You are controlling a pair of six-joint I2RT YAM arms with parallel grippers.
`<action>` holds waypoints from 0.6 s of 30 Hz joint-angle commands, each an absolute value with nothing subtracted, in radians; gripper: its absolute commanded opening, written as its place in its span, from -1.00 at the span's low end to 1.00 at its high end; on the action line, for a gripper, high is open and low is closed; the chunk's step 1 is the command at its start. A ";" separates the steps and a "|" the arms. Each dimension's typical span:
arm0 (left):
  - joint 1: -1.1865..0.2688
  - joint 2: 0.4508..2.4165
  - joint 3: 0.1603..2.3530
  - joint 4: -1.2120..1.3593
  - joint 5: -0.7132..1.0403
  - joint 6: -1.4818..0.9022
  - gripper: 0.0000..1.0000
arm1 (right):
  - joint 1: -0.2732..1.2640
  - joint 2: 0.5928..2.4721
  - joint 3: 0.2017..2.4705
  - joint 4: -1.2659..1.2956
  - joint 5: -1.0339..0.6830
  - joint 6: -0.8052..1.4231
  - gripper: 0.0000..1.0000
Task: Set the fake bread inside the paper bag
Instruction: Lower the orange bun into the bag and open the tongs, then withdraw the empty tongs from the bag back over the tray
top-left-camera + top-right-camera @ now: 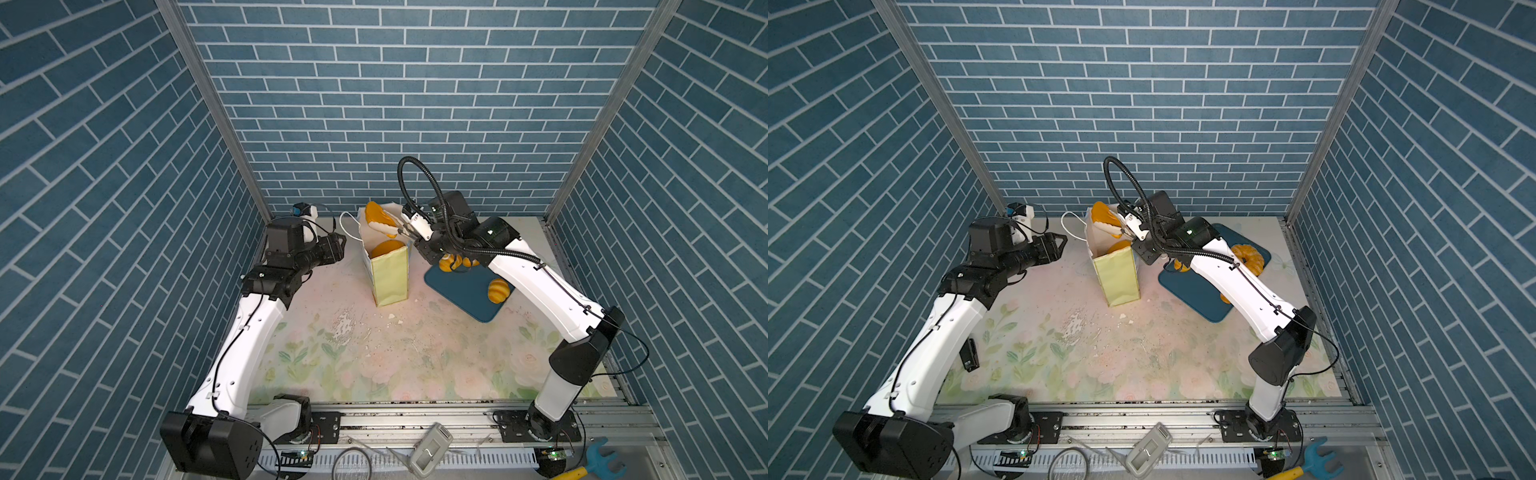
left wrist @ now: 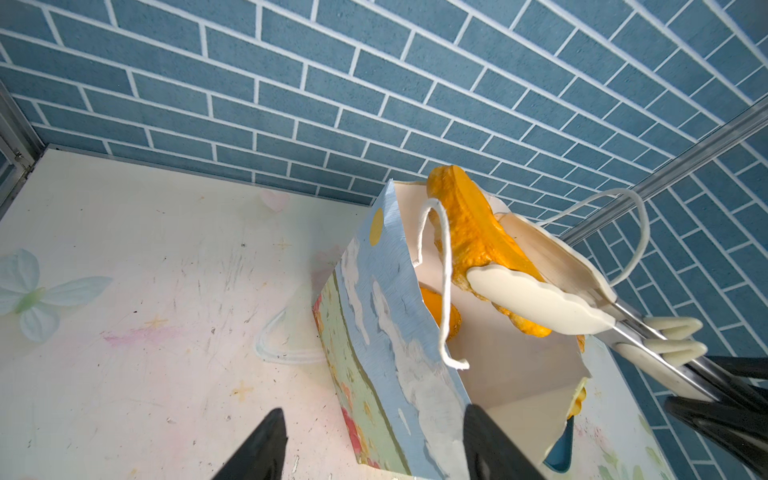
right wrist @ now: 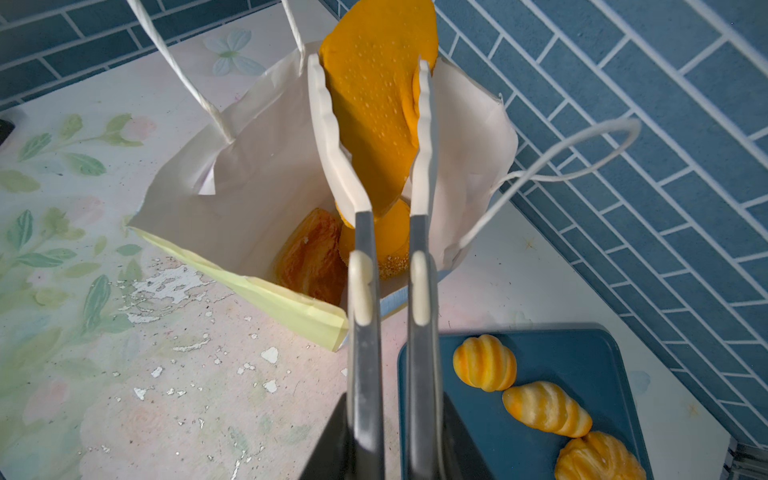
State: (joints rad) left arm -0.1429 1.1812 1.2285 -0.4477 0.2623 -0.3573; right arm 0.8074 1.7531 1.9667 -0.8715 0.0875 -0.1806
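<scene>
The right gripper [image 3: 392,440] squeezes the tongs [image 3: 365,232], whose tips pinch the big loaf [image 3: 374,95] above the paper bag [image 3: 249,174]; next, lower it and release.

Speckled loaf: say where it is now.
Centre-rear in both top views, the loaf is clamped in the tongs, tilted at the open mouth of the bag.

The paper bag [image 1: 390,278] stands upright, mouth open, near the middle of the tabletop's [image 1: 374,361] far edge. The large speckled loaf [image 3: 374,104], pinched between tongs [image 3: 365,266], tilts over its mouth. Two breads [image 3: 311,257] lie inside. Four ridged rolls [image 3: 484,361] lie on the blue tray [image 3: 582,357] beside it.
</scene>
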 commanded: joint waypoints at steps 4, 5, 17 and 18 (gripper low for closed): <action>-0.150 1.155 1.213 -0.468 0.239 -0.368 0.38 | 0.812 1.743 1.975 -0.868 0.121 -0.181 -0.26; -0.150 1.152 1.211 -0.467 0.234 -0.368 0.38 | 0.812 1.746 1.979 -0.870 0.121 -0.182 -0.22; -0.150 1.155 1.210 -0.461 0.219 -0.378 0.38 | 0.811 1.733 2.062 -0.893 0.117 -0.189 0.02; -0.150 1.158 1.214 -0.460 0.219 -0.378 0.38 | 0.811 1.730 2.071 -0.897 0.115 -0.190 0.03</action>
